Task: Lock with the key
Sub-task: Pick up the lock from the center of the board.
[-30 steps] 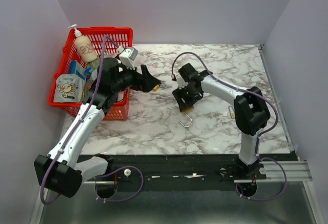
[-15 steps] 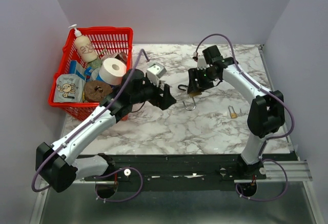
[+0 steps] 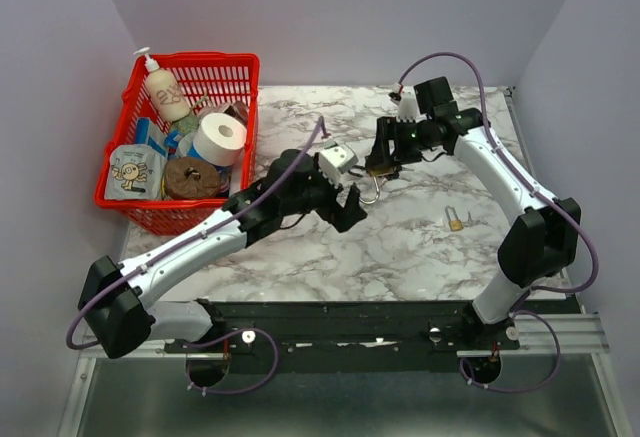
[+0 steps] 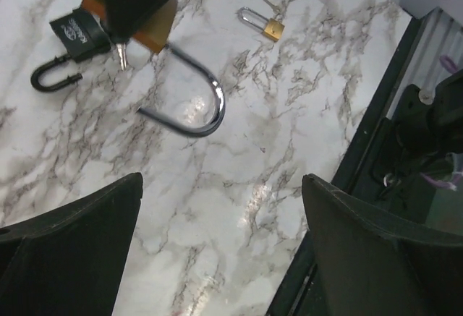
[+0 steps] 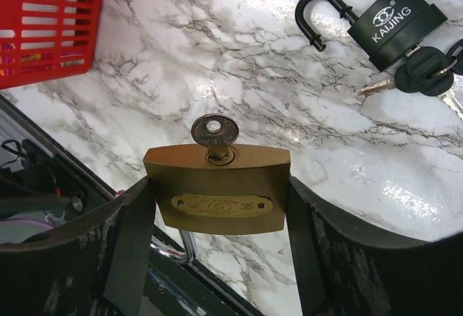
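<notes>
Brass padlock (image 5: 217, 189) w/ key (image 5: 214, 134) pinched in R pincer (image 5: 217, 215), L pincer (image 4: 221, 186) spread wide

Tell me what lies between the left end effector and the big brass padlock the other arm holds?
Only bare marble tabletop, as the left wrist view shows, between the open left end effector and the shackle of the brass padlock.

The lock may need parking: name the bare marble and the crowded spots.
Bare: the near strip in front of small padlock; the far strip from basket to right arm. Crowded: centre, where brass padlock, black padlock and left pincer cluster.
</notes>
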Robot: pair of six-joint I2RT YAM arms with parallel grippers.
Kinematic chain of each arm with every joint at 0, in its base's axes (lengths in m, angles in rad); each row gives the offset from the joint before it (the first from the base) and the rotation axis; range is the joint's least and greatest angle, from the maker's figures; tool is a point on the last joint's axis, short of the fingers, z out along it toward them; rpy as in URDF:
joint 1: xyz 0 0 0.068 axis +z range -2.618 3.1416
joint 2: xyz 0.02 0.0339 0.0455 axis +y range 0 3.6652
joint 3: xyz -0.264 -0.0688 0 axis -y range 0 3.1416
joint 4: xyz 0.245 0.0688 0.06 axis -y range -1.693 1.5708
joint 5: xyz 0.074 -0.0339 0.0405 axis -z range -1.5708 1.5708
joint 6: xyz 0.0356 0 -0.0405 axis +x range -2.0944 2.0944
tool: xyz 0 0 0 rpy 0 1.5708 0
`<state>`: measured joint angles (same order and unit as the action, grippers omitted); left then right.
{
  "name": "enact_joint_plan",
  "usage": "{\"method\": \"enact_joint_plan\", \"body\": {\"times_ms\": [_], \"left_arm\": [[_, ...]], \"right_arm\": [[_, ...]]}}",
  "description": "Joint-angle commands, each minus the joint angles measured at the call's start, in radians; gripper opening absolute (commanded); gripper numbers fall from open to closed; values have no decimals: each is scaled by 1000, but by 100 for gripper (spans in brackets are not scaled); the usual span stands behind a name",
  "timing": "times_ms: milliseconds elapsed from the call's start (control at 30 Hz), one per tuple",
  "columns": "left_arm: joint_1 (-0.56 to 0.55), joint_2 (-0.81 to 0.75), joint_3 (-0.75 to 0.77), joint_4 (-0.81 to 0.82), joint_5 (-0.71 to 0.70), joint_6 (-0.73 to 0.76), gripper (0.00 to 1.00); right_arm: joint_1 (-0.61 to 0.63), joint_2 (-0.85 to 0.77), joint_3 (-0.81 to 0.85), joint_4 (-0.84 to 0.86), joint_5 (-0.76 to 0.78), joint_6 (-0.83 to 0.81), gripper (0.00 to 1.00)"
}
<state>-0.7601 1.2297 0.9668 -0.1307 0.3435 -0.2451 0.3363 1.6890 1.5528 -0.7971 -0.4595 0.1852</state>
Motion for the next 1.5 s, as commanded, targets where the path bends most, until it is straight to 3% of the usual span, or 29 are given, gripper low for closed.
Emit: {"method": "enact_joint_plan", "body": {"times_ms": [0,33,67,267,600,733,1200,1467], "left_arm": [[-155,40,127,-55,-369,304,98],[-200,56,147,-96,-528,432,97],[-273,68,165,-105,-599,493,97],[-482,142,38,32,-912,968,98],[-574,238,-122,344,-1051,1341,97],[-576,287,-220,622,-1117,1512,93],[-564,363,-240,706,-1153,1558,68],[-535,373,-224,740,-1132,1584,49]], "right_arm": [[-10,-38,-3,50,-22,62,50],[-14,-37,-10,50,-10,80,50],[-16,-29,-13,52,-10,88,50],[-33,-8,-37,61,-73,128,50],[-33,-60,-114,94,-151,154,50],[-33,-78,-161,110,-185,164,50],[-31,-120,-234,134,-240,189,50],[-26,-115,-252,153,-271,207,50]]}}
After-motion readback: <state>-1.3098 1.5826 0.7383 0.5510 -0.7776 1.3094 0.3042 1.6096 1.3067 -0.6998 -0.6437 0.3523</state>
